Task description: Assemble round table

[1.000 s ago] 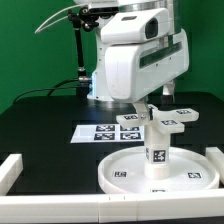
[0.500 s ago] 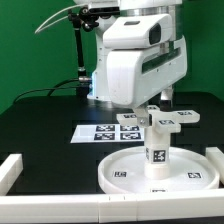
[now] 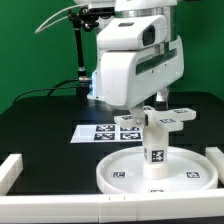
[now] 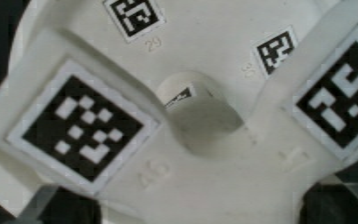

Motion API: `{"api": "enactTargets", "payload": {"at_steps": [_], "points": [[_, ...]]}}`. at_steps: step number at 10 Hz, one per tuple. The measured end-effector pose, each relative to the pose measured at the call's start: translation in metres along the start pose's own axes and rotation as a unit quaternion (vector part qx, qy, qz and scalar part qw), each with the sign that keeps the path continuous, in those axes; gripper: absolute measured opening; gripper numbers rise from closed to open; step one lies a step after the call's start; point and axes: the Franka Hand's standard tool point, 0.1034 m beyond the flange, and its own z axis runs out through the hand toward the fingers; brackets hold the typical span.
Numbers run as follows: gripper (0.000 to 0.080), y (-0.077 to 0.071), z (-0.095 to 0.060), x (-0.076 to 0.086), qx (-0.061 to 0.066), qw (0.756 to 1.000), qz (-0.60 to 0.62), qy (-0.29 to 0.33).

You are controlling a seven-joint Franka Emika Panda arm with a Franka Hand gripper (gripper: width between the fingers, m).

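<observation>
Blocking the end effector: cross-shaped base (image 3: pixel 163 119).

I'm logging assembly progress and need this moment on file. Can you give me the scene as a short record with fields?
stage: cross-shaped base sits on top of the leg
leg: upright at the centre of the round disc
disc: flat on the black table, near the front
gripper: over the base, finger state unclear
marker board: flat behind the disc
wrist view: fills with the base's tagged arms
</observation>
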Motion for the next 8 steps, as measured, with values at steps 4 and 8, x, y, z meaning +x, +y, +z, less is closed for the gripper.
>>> {"api": "enactTargets", "payload": {"at_steps": [4, 8], "points": [[0.0437, -0.0013, 0.0005, -0.0013, 0.005, 0.996, 0.093, 0.0], [0.0437, -0.0013, 0.0008, -0.0022, 0.021, 0.954, 0.297, 0.023]]}}
